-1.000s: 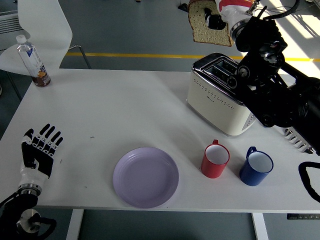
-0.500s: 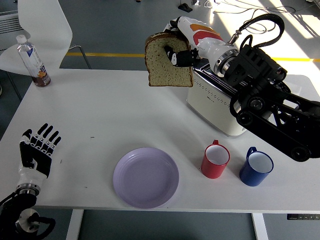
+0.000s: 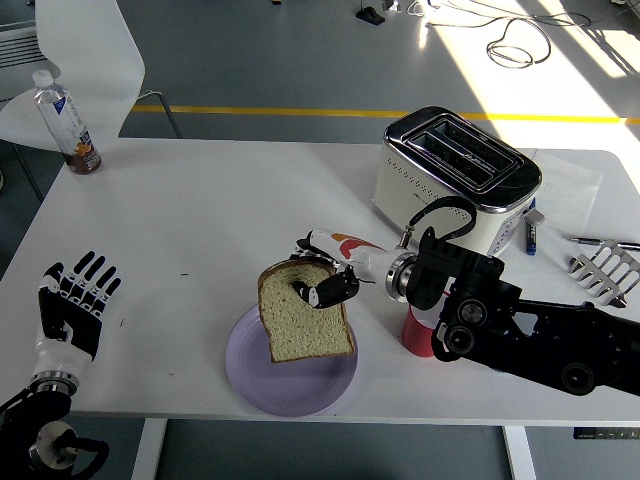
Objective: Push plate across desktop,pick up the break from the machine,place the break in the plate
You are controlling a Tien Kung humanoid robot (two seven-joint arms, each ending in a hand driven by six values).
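Note:
My right hand (image 3: 322,283) is shut on a slice of brown bread (image 3: 303,313) and holds it upright over the lavender plate (image 3: 250,375) near the table's front edge. The slice's lower edge is at or just above the plate; I cannot tell if it touches. The white toaster (image 3: 455,185) stands at the back right with both slots empty. My left hand (image 3: 73,305) rests open, fingers spread, at the table's front left.
My right forearm (image 3: 520,330) lies across the front right and hides most of a red mug (image 3: 415,330). A bottle (image 3: 66,125) stands at the far left. A marker (image 3: 532,232), a pen and a metal rack (image 3: 600,270) lie at the right edge.
My right hand has carried the bread from high above the toaster, leftward and down, to just over the plate. The arm now covers the mugs. The left hand has not moved.

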